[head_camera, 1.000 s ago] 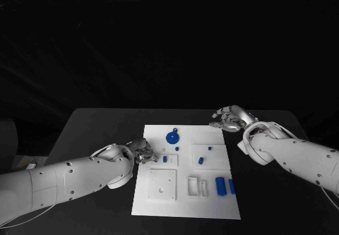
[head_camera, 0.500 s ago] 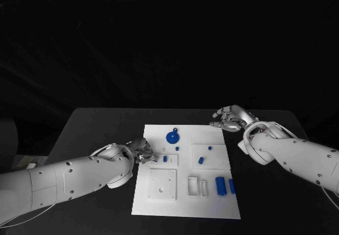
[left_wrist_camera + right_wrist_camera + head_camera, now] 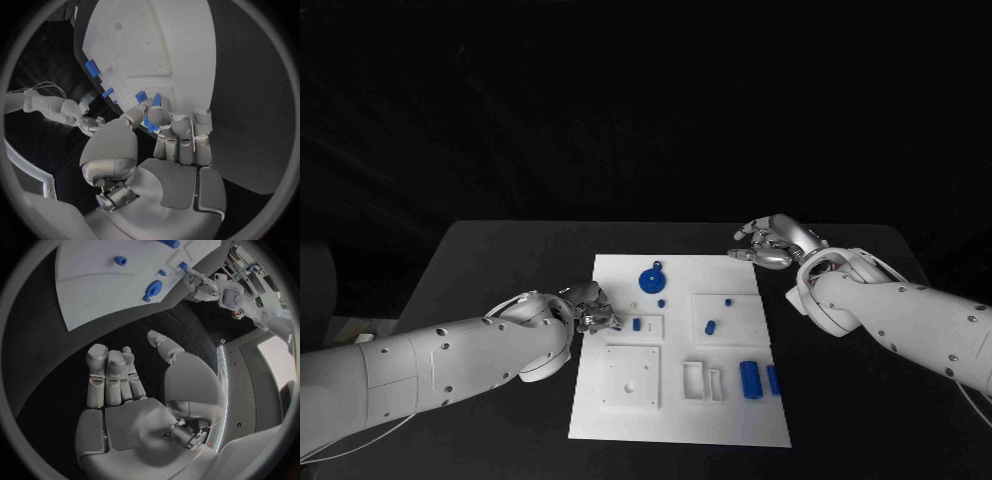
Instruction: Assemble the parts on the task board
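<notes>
Black table (image 3: 502, 250), one task board (image 3: 678, 415), seven blue parts; left hand (image 3: 593, 307) fingers pinching part (image 3: 149, 126); right hand (image 3: 767, 241) fingers curled, empty.

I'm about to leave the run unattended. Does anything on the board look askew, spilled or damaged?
Nothing stands out. The board lies flat on the table, the blue parts sit on it, none on the table. The left hand is at a small part near the board's edge; the right hand hovers empty off its far corner.
</notes>
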